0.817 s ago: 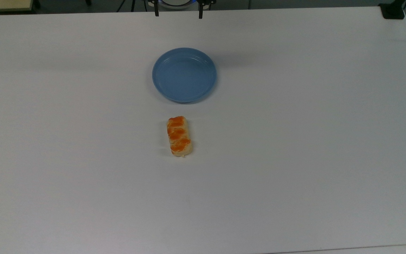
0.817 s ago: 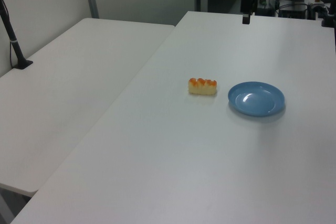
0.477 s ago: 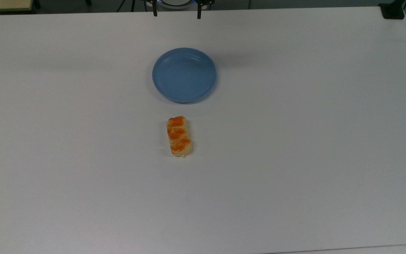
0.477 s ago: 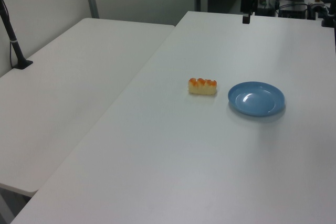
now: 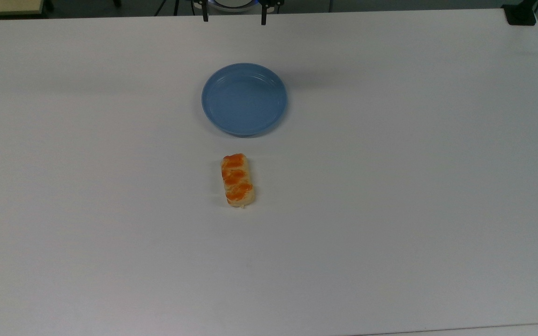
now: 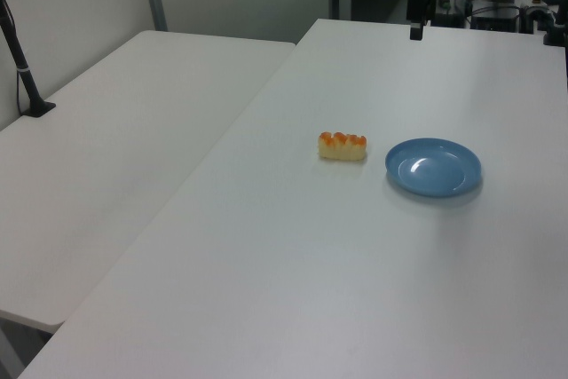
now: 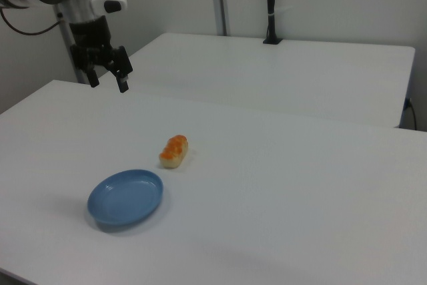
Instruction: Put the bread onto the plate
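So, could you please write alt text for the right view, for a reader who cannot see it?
A small glazed bread lies on a white table, close to an empty blue plate but not touching it. The robot gripper hangs above the far edge of the table at the right view's upper left, fingers open, holding nothing.

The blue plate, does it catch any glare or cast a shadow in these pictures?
In the left view the round, shallow blue plate carries a pale glint on its inner floor, with a soft shadow along its near edge; in the right view a faint shadow lies under the plate's rim on the white table; in the top view the plate looks evenly lit.
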